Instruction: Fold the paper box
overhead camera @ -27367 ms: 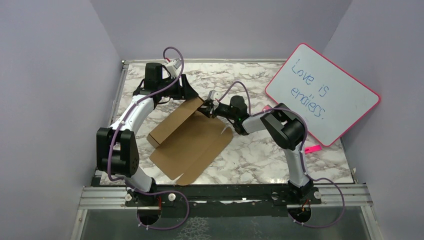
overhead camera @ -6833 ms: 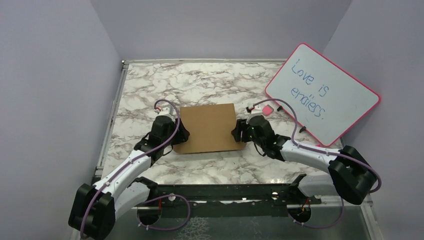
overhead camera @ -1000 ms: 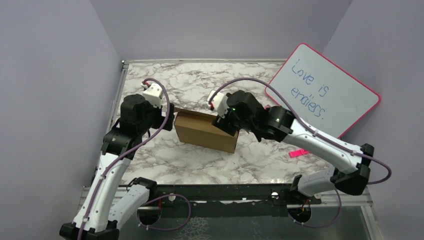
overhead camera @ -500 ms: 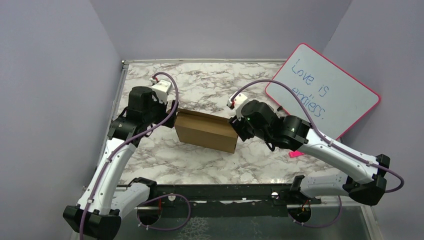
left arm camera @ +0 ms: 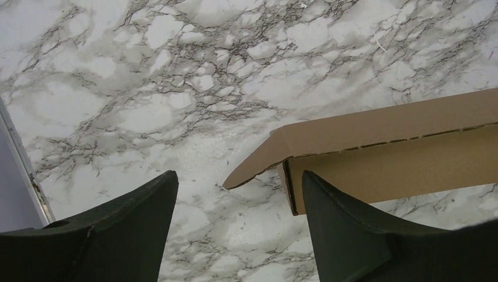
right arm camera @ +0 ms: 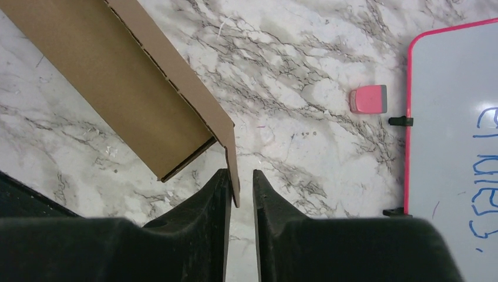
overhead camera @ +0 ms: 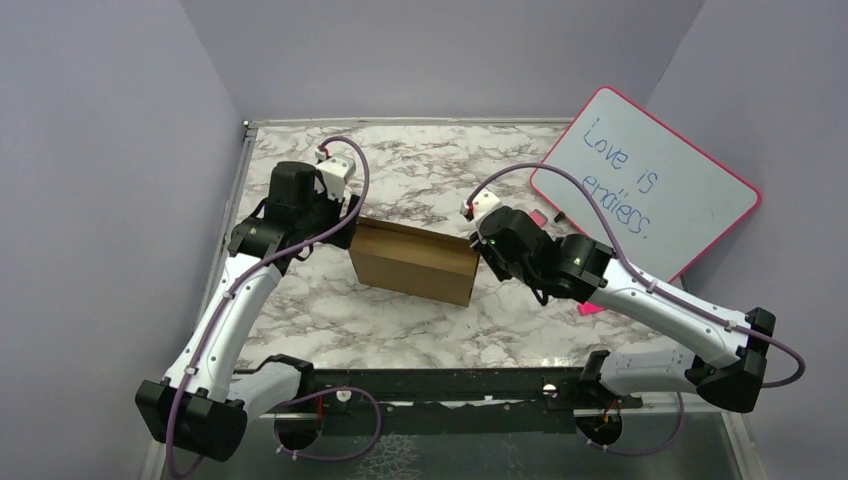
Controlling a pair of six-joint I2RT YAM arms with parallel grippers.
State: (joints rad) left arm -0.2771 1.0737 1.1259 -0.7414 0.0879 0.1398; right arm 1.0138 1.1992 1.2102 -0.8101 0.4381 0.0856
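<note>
Brown cardboard is sitting near the middle of my top view. The paper box (overhead camera: 413, 262), folded into a shallow rectangular shape, is resting on the marble-patterned table (overhead camera: 400, 170), and I am reaching at it with one arm from each end.

Through the left wrist camera I am looking down on the box's left end. A lid flap is sticking out past the end wall, and its rounded corner is hanging in the space inside my left gripper (left arm camera: 238, 177). Its dark fingers (left arm camera: 117, 235) are standing wide apart, released, touching no cardboard that I can see.

On the other end, my right gripper (right arm camera: 239, 175) is sitting at the tip of the matching flap. The two fingers (right arm camera: 205, 211) are standing very close together with the thin flap edge running down between them. It is lying against one finger, and a sliver of marble is showing beside the other, so I cannot tell whether the cardboard is actually being pinched.

Beyond the right arm, a pink-rimmed whiteboard (overhead camera: 645, 190) with blue handwriting is leaning against the wall. A small pink eraser (right arm camera: 369, 98) is lying on the table just beside its edge.
</note>
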